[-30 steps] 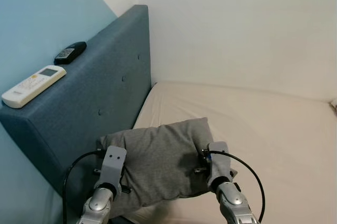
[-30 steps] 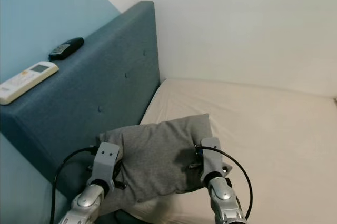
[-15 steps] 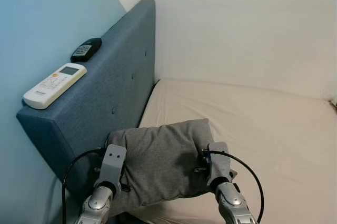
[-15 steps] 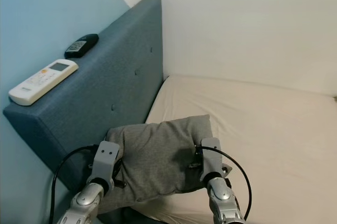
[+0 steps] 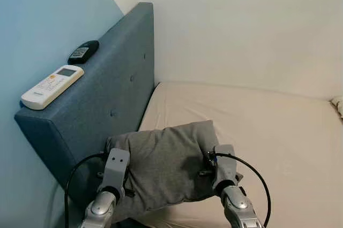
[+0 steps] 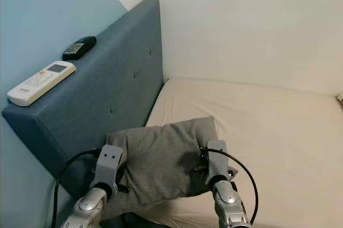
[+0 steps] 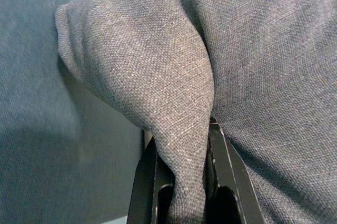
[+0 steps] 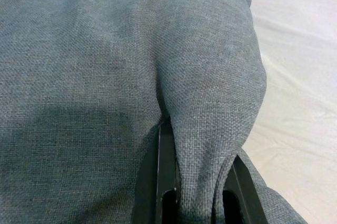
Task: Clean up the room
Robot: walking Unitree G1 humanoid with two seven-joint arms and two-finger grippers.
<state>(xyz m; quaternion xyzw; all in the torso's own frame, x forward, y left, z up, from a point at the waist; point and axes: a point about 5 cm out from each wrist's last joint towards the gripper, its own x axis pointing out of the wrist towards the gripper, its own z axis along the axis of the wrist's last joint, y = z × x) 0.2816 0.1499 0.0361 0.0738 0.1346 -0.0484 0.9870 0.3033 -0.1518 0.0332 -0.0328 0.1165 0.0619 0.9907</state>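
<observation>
Both tools carry the grey pillow [image 5: 163,166] over the bed [image 5: 278,131]: left tool [image 7: 181,182] and right tool [image 8: 195,182] each pinch a fold. Next, probably, lower it beside the headboard [image 5: 107,99].

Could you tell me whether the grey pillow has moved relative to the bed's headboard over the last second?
Cannot tell. The grey pillow stays pinched between both grippers beside the headboard; the whole picture shifted, so the camera moved.
</observation>
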